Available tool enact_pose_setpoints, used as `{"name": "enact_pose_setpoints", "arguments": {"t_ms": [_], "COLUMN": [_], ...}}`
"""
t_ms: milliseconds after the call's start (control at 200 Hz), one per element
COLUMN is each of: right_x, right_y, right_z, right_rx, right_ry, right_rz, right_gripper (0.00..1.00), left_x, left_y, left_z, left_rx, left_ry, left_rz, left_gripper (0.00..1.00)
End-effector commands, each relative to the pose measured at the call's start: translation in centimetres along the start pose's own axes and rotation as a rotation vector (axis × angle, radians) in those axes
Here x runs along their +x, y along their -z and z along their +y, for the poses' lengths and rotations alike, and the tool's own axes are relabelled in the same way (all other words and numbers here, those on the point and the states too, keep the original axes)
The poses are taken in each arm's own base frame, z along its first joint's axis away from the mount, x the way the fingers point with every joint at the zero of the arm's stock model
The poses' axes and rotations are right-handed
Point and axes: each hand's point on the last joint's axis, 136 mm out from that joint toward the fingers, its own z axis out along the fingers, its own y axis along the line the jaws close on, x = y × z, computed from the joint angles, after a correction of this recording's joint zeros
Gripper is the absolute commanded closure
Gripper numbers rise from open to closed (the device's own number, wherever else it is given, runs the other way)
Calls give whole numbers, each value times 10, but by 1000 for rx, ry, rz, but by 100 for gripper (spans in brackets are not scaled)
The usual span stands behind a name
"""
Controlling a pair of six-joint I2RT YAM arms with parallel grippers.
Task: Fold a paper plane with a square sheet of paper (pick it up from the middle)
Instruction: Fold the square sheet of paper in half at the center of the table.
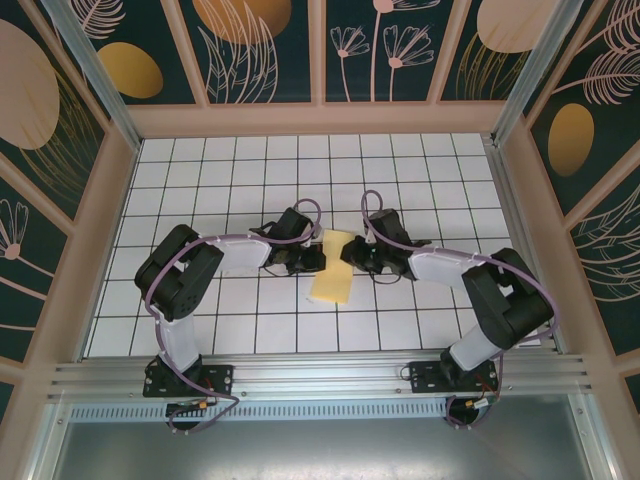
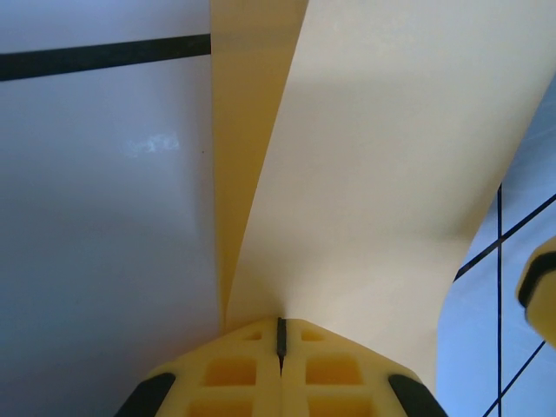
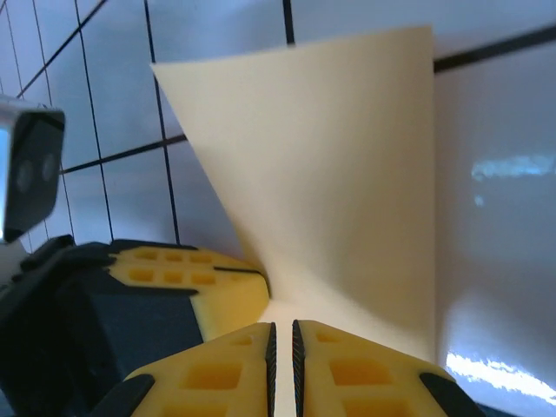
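1. Two robot grippers meet over the middle of a white desk (image 1: pixel 200 180) ruled with a black grid, a pale yellow sheet of paper (image 1: pixel 333 282) between them.
2. The left gripper (image 1: pixel 318 260) is clamped tight on the paper's left side. Through its wrist camera the yellow pads press together with no gap, and the paper rises straight out of the seam between them.
3. The right gripper (image 1: pixel 347 252) reaches the opposite side, towards the far end of the sheet. Its pads stand a little apart, with the paper loose between them.
4. The paper is doubled over. From the left wrist, two layers part in a narrow V above the point where they are gripped.
5. Seen from above, the sheet reads as an oblong narrower than a square, running away from the arm bases. Its far end sits between the two grippers, and its near end looks to lie on the desk.
6. The grippers face each other, their tips close together across the paper. From the right wrist, a pad of the left gripper shows just beside the right gripper's own.
7. Dark teal wall panels (image 1: pixel 260 40) painted with pale leaves and orange discs enclose the desk at the back and on both sides.
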Motion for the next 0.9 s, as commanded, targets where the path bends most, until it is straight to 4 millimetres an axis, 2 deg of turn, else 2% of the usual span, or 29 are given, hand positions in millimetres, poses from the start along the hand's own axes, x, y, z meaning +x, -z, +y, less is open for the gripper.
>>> {"name": "enact_pose_setpoints", "arguments": {"t_ms": [0,195,270,365,510,530,590,721,891], "right_x": [5,24,26,19,-3,-14,-22,-25,-11], "right_y": [-11,-23,-26,-23,-9,-5,-3,-8,-19], "right_z": [-24,-51,-56,-43,-7,-10,-7,-22,-41], "right_rx": [68,97,106,84,13,13,3,32,55], "right_ry": [-8,-55,-61,-44,15,1,3,-22,-52], "right_rz": [23,54,66,56,11,-12,-27,-22,14], "right_gripper": [83,82,82,82,81,82,82,82,82], "left_x": [41,43,43,43,44,44,44,43,43], "left_y": [-16,-16,-17,-16,-15,-15,-16,-16,-15], "left_z": [58,60,61,62,63,62,63,62,61], "left_rx": [-201,-205,-207,-213,-217,-216,-217,-214,-213], "left_ry": [46,45,45,42,41,40,43,40,38], "left_rz": [113,115,116,116,116,115,118,116,114], "left_gripper": [98,98,98,98,98,98,98,98,98]}}
